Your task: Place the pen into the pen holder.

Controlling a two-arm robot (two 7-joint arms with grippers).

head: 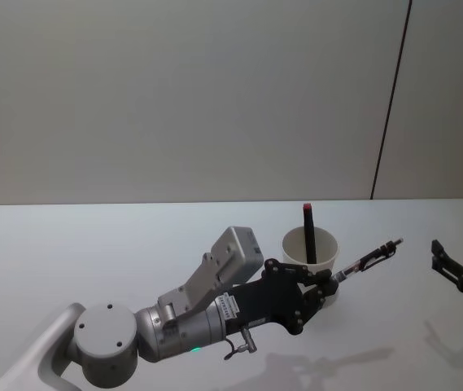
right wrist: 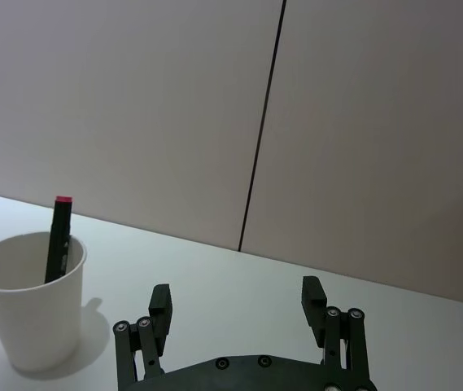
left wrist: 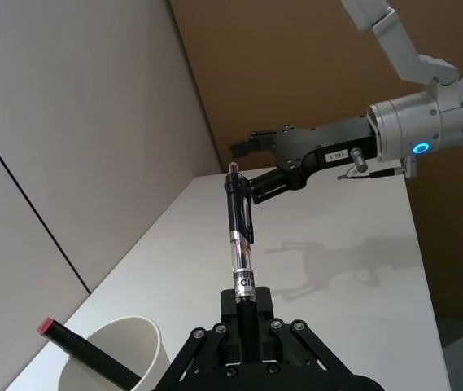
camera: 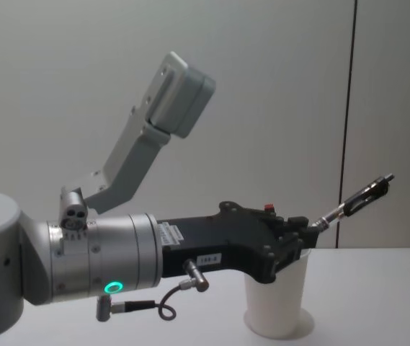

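White cup [right wrist: 28,318] stands on the tabletop [right wrist: 215,277]; the right wrist view shows its red-capped marker [right wrist: 58,236]. Left tool [head: 331,281], reaching forward, clenches the pen [head: 369,262], tilted up beside the cup. Right tool [right wrist: 237,297] is released.

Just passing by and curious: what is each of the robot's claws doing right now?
Left gripper: closed on the pen, close to the pen holder.
Right gripper: open, holding nothing.
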